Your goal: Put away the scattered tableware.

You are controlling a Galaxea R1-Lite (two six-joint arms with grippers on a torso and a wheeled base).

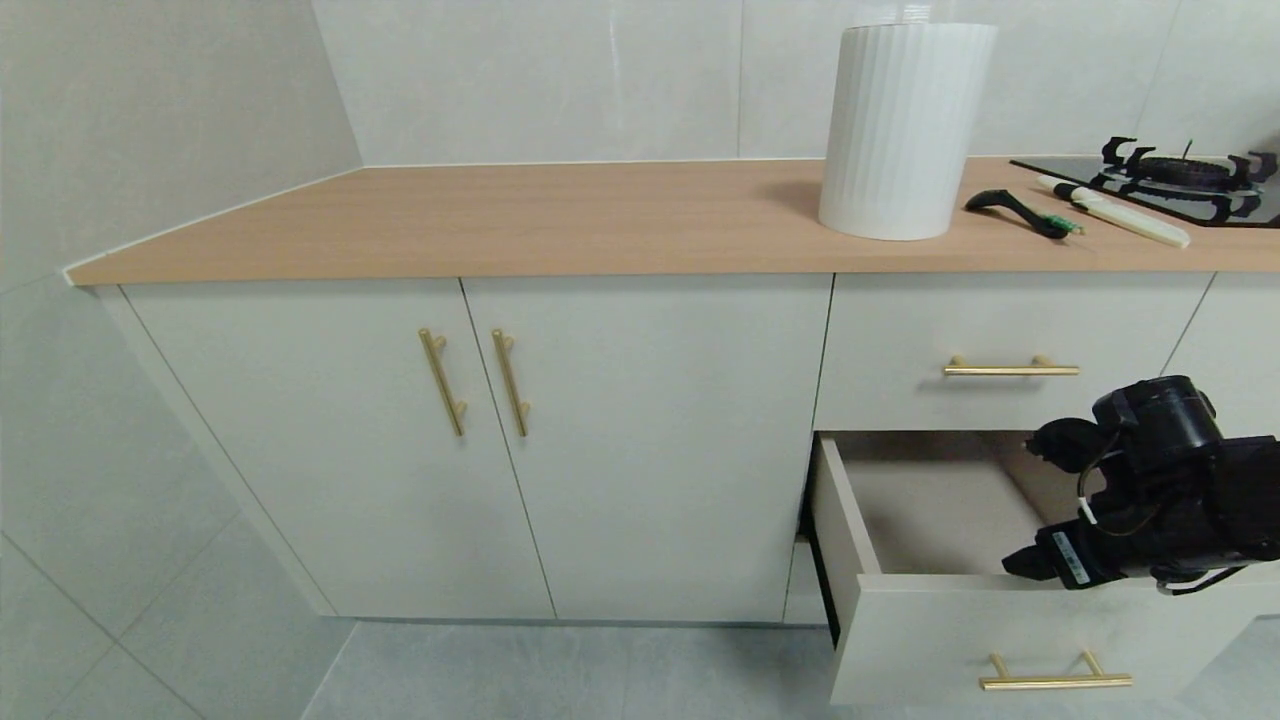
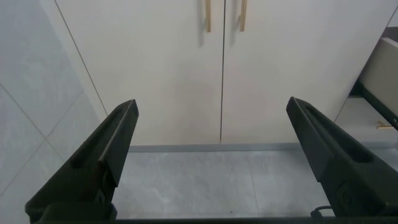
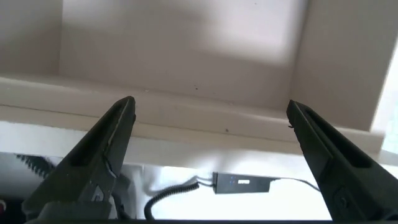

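Pale grey tiled walls (image 1: 520,80) meet a light wood-grain table (image 1: 560,215) above cream cabinet doors (image 1: 640,440) with vertical brass bar handles (image 1: 441,381). A cream lower drawer (image 1: 900,630) stands pulled out over the grey tiled floor (image 1: 560,670).

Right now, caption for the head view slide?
Right claw open at the pulled-out drawer; peeler, knife and white canister on the counter.

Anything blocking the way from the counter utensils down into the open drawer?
Nothing visible does. The black utensil and white utensil lie on the countertop above the open drawer; the white container stands to their left, aside. The right end effector hangs open at the drawer.
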